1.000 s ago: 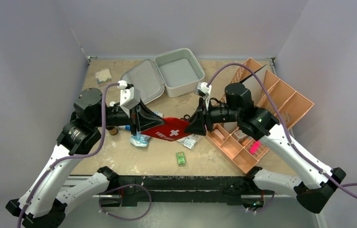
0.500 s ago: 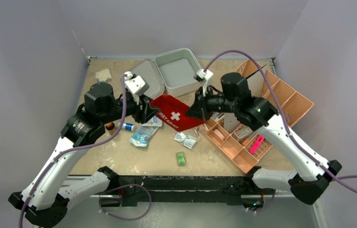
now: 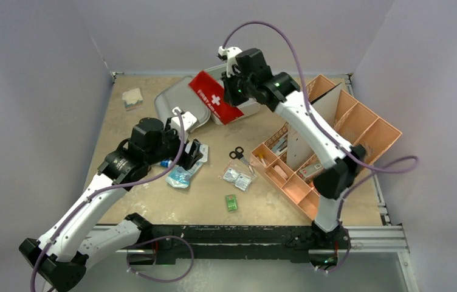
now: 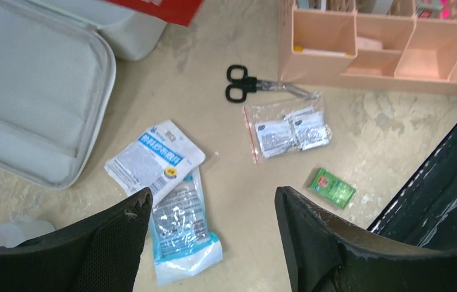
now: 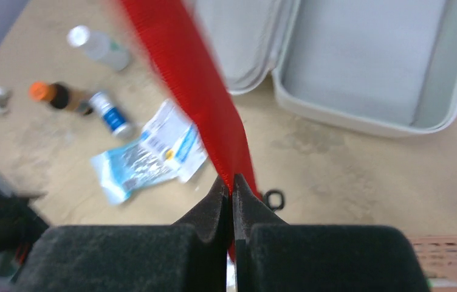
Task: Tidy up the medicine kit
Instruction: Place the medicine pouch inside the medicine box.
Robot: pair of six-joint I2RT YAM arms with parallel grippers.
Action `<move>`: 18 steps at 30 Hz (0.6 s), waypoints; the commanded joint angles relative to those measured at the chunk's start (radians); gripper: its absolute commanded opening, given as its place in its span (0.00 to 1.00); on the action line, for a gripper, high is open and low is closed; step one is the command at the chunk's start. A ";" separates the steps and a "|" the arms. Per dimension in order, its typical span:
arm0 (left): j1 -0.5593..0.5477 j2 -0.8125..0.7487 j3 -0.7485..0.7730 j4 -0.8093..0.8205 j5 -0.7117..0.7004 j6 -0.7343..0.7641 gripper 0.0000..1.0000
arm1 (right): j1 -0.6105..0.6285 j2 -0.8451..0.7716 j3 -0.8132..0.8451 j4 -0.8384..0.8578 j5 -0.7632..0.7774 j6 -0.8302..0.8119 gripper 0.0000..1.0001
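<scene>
Though unclear overhead, pouch in hand

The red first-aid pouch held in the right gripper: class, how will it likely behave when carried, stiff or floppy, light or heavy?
Probably light: the right gripper, pinching one thin edge, holds the red pouch aloft. Likely semi-stiff: it hangs flat, without folding. Held at an edge, it may swing or slip above the medicine kit.

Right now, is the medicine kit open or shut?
Open: the medicine kit has its lid lying flat beside the other half, whose visible interior is bare. The right gripper holds the red pouch aloft.
</scene>
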 commanded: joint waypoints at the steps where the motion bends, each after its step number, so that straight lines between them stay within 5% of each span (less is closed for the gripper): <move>1: 0.007 -0.044 -0.047 0.039 -0.045 0.037 0.72 | -0.043 0.147 0.184 -0.025 0.120 -0.040 0.00; 9: 0.006 -0.071 -0.056 0.072 -0.070 0.006 0.72 | -0.111 0.340 0.384 0.020 0.085 -0.033 0.00; 18: 0.006 -0.094 -0.128 0.095 -0.138 0.001 0.72 | -0.203 0.459 0.376 0.216 -0.026 0.135 0.00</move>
